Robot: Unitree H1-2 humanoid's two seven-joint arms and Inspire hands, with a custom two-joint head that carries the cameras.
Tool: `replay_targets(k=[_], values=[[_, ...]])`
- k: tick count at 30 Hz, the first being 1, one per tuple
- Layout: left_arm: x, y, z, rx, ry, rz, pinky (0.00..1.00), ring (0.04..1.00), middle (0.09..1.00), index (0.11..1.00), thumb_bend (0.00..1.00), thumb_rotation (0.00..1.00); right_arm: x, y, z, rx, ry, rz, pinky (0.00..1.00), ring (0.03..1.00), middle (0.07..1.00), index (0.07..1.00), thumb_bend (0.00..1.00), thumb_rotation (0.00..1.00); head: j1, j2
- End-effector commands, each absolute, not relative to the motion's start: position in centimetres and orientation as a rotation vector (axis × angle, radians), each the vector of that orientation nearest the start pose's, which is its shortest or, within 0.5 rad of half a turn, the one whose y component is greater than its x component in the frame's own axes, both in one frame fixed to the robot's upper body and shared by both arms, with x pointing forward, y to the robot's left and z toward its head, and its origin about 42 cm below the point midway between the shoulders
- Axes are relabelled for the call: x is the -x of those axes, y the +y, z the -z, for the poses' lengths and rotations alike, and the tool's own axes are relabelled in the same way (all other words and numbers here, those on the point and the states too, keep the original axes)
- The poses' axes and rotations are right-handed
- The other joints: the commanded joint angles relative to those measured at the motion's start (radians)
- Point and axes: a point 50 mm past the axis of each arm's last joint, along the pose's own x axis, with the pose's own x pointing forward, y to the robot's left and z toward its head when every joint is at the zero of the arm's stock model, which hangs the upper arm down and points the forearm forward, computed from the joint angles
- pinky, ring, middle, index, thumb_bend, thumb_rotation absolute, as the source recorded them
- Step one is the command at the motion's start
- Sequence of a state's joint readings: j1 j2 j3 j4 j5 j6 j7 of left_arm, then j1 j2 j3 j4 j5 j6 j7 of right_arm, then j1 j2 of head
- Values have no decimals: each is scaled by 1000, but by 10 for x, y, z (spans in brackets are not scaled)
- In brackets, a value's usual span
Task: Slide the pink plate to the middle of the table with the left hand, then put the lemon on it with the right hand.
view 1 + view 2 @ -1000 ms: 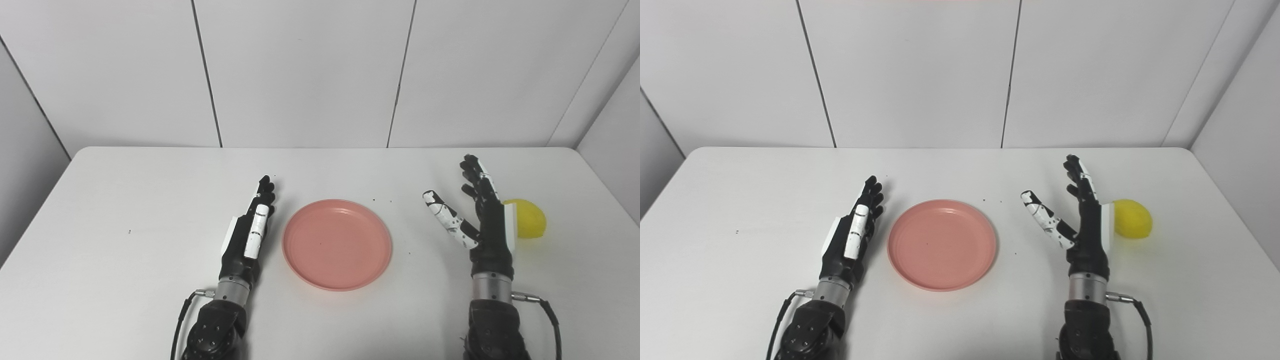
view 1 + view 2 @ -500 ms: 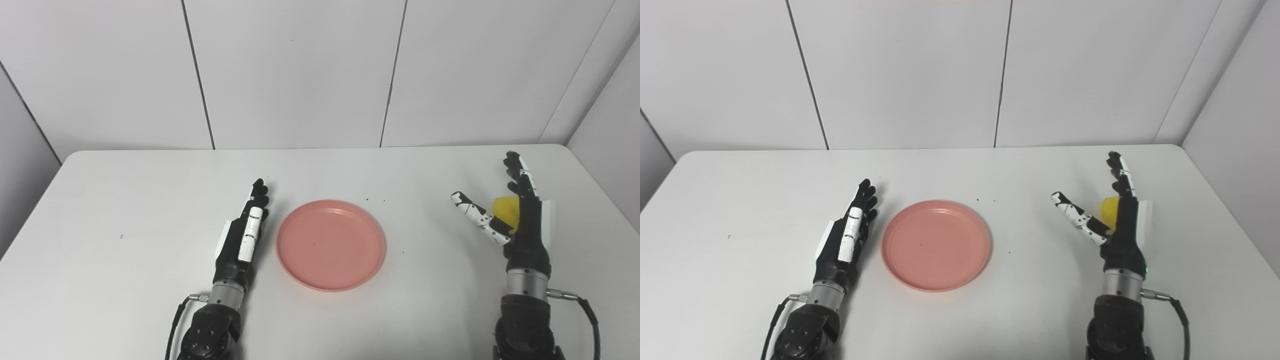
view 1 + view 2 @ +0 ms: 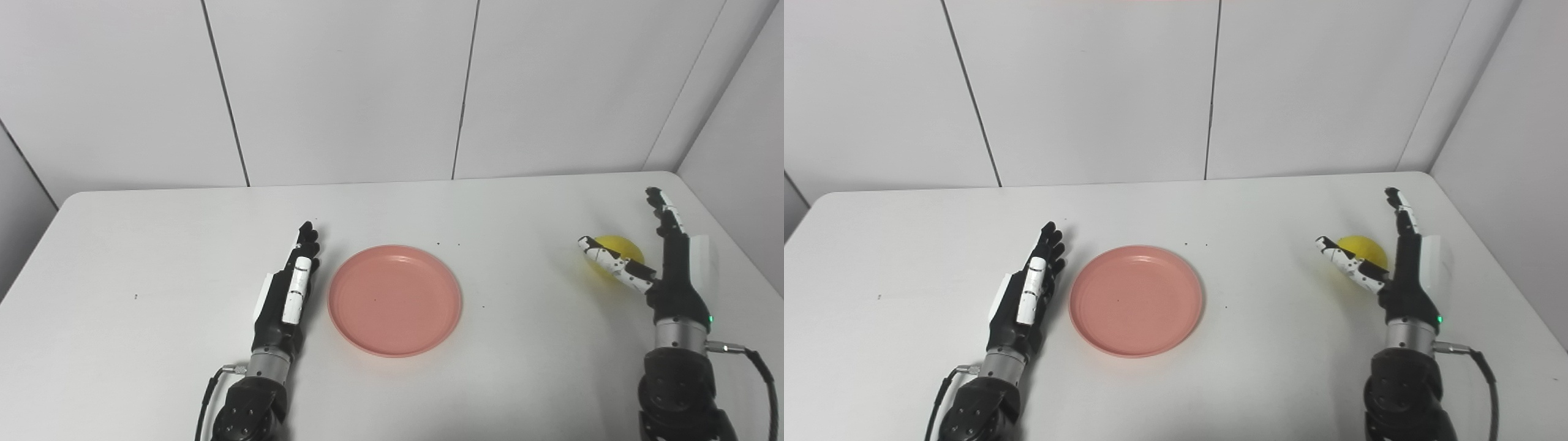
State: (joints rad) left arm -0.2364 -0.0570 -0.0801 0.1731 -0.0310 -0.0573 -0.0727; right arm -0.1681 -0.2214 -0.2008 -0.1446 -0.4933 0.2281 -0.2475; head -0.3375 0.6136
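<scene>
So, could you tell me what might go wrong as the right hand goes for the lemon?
The lemon is round and sits between the open right hand's thumb and fingers; an uneven close may roll it toward the table's nearby right edge. The left hand lies beside the pink plate and could nudge it off centre.

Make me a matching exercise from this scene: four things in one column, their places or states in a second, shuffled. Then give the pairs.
Things:
1. pink plate
2. lemon
3. left hand
4. right hand

Places or states:
A. open, fingers straight, just left of the plate
B. open, thumb spread across the front of the lemon
C. empty, mid-table
D. near the table's right edge, between thumb and fingers

Pairs: 1-C, 2-D, 3-A, 4-B
</scene>
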Motion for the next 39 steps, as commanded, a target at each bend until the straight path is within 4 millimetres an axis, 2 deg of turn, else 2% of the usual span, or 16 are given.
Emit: replay_targets(k=[1, 7, 19, 26, 34, 39], values=[[-356, 147, -127, 75, -141, 225, 1000, 1000, 1000, 1000, 552, 1000, -324, -342, -218, 699, -180, 586, 794, 871, 889, 873, 836, 375, -10, -1], [-356, 153, -126, 70, -141, 232, 1000, 1000, 1000, 1000, 556, 1000, -330, -348, -214, 726, -131, 576, 735, 839, 877, 869, 843, 337, -35, 1], [-356, 160, -128, 65, -135, 230, 1000, 1000, 1000, 1000, 554, 1000, -349, -353, -201, 773, -55, 537, 690, 810, 869, 858, 868, 346, -62, 11], [-356, 165, -128, 67, -134, 206, 1000, 1000, 1000, 1000, 539, 1000, -363, -354, -193, 758, -32, 500, 731, 834, 869, 860, 867, 338, -92, 12], [-358, 173, -130, 80, -145, 198, 1000, 1000, 1000, 1000, 535, 1000, -372, -346, -192, 812, 12, 484, 734, 835, 869, 865, 863, 348, -164, 14], [-360, 176, -128, 111, -142, 179, 1000, 1000, 1000, 999, 541, 1000, -378, -344, -191, 830, 43, 469, 749, 845, 876, 872, 859, 346, -183, 19]])
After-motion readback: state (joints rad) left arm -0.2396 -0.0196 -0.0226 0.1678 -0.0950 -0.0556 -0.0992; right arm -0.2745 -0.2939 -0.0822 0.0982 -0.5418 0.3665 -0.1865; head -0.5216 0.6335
